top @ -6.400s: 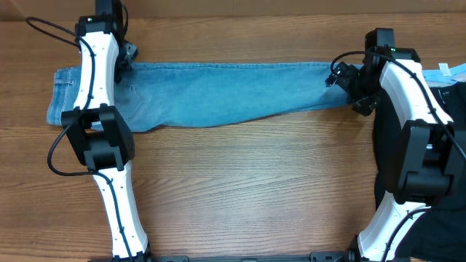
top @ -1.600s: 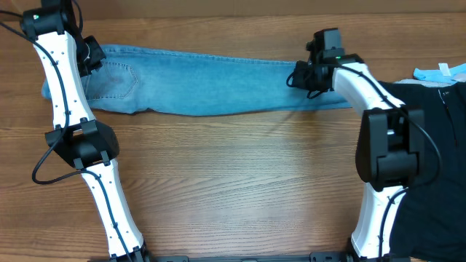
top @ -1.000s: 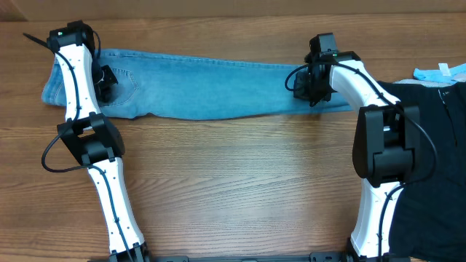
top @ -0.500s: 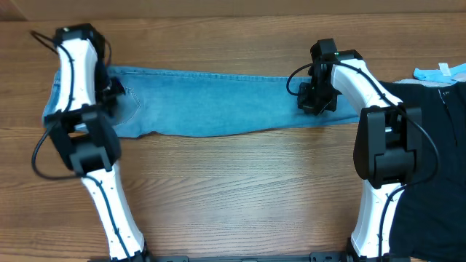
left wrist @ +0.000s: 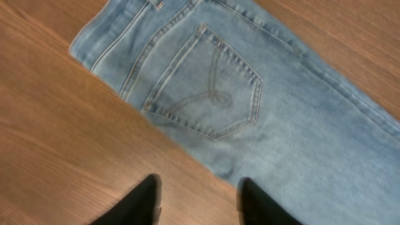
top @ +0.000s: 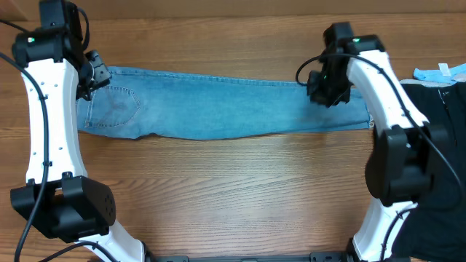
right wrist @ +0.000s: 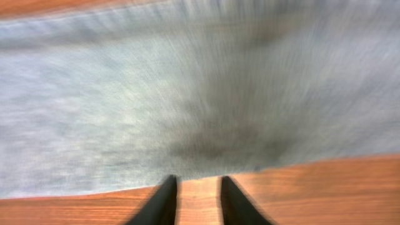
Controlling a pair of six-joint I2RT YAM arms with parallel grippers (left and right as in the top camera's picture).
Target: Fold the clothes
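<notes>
Wood-grain tabletop [top: 233,196] is filling all three views. The jeans [top: 218,102] are lying flat across its far part as one long strip, folded lengthwise with one leg over the other. The waist is pointing left and the hems are pointing right. In the left wrist view the waistband [left wrist: 109,37] is running toward the far left, and a stitched back pocket [left wrist: 209,84] is facing up.

The left gripper [left wrist: 200,201] is hovering over the seat, close to that pocket. Its fingers [left wrist: 140,200] are standing spread, with bare wood and denim showing between them and nothing caught. The right gripper [right wrist: 195,200] is hanging over the lower legs, short of the hems. That view is blurring with motion, but its two fingers [right wrist: 162,200] are sitting slightly parted with wood in the gap, gripping nothing.

Off the right end, a black cloth [top: 444,145] is covering the table's right edge. A small pale blue item [top: 440,71] is lying at its far side.

Half a second ago the left arm was stretching straight across the waist end and covering much of it. Now it is reaching in from the left, its elbow sitting at the near left corner and the pocket area showing. The right gripper is sitting a little farther right and farther back than it was.
</notes>
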